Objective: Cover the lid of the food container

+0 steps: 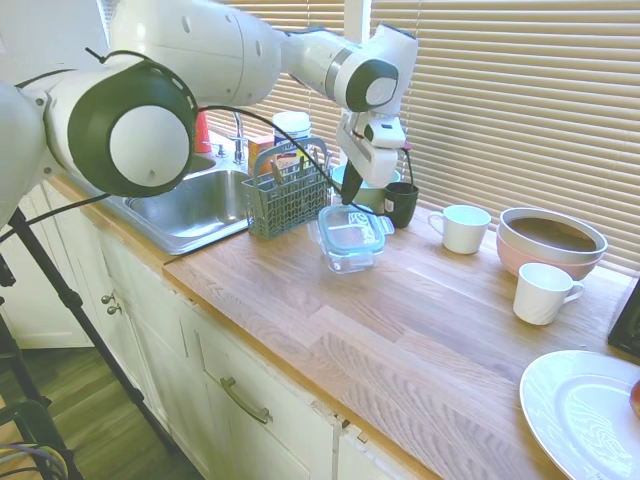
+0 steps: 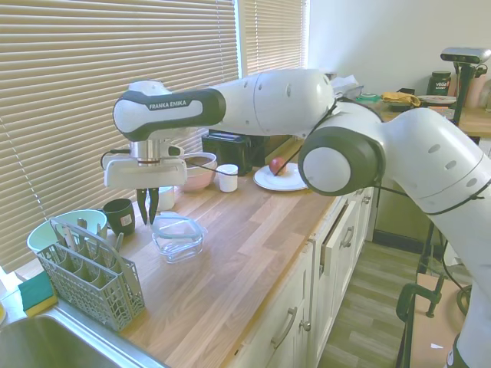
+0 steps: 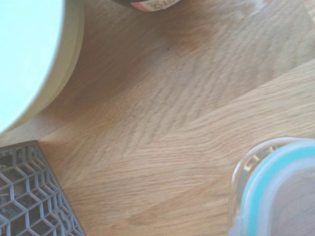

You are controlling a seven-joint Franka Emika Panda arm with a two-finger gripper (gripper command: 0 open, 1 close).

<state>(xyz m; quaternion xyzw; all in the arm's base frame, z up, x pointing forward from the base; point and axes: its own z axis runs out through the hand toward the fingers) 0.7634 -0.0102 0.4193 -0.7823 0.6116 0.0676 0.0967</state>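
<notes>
The pincer [image 2: 149, 217] is hanging above the wooden counter [image 1: 420, 330] with its two dark fingers [image 2: 153, 205] pointing down, drawn close together and gripping nothing. The lid [image 1: 354, 224] is already lying on top of the food container [image 1: 352, 250], just beside the pincer and lower than its fingertips, on the side away from the window blinds. In the wrist view, only one teal-rimmed corner of the lid is showing at the frame edge, so the pincer is sitting off to one side of it, not over its centre.

The light green bowl [image 2: 61, 224] and the dark mug [image 2: 120, 215] are standing close by on the window side of the pincer; the grey cutlery basket [image 2: 90, 277] is standing near, toward the sink [image 1: 195, 205].

Judged step: placement appears complete, and the seating check is in hand. Whether the snap tabs are closed cannot be told. The next move is likely calling for centring over the lid and pressing straight down, keeping clear of the mug.
</notes>
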